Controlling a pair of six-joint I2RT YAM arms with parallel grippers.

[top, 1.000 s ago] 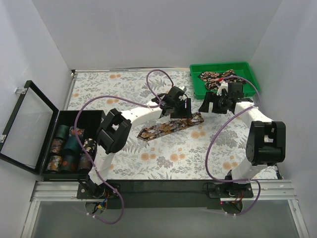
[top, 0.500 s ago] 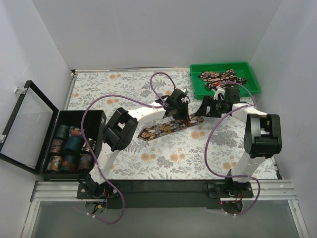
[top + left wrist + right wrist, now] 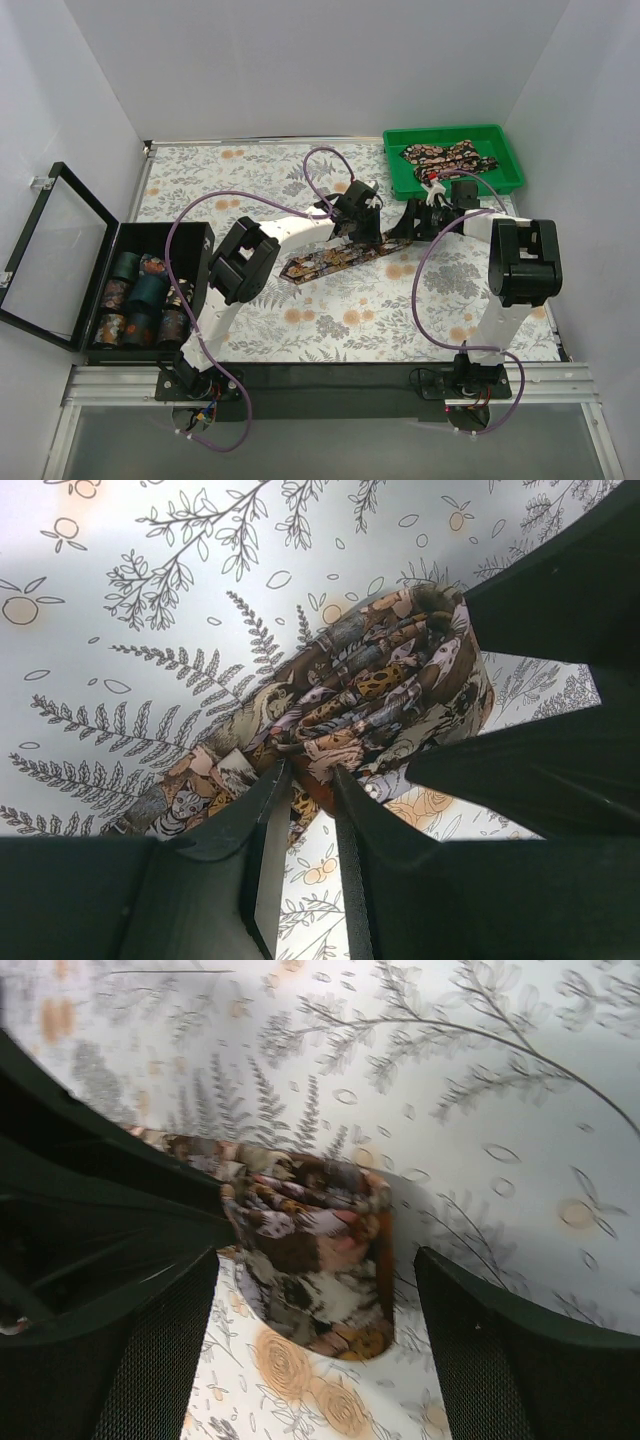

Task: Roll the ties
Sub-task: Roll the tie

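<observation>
One paisley tie (image 3: 335, 258) lies slantwise on the fern tablecloth, its right end wound into a small roll (image 3: 310, 1210). My left gripper (image 3: 362, 232) sits over that end. In the left wrist view the gripper (image 3: 312, 778) is shut on the tie's edge beside the roll (image 3: 390, 670). My right gripper (image 3: 405, 228) faces it from the right. In the right wrist view that gripper (image 3: 315, 1257) is open, with the fingers (image 3: 470, 1340) standing apart on either side of the roll and not touching it. More ties (image 3: 440, 153) lie in the green tray (image 3: 390, 165).
A black box (image 3: 160, 228) with several rolled ties stands at the left, its glass lid (image 3: 55, 255) open outward. The green tray is at the back right, just behind the right arm. Purple cables loop over both arms.
My right gripper has come down and to the left, from beside the tray to the tie's right end. The left gripper stays on the tie, which has hardly moved.
</observation>
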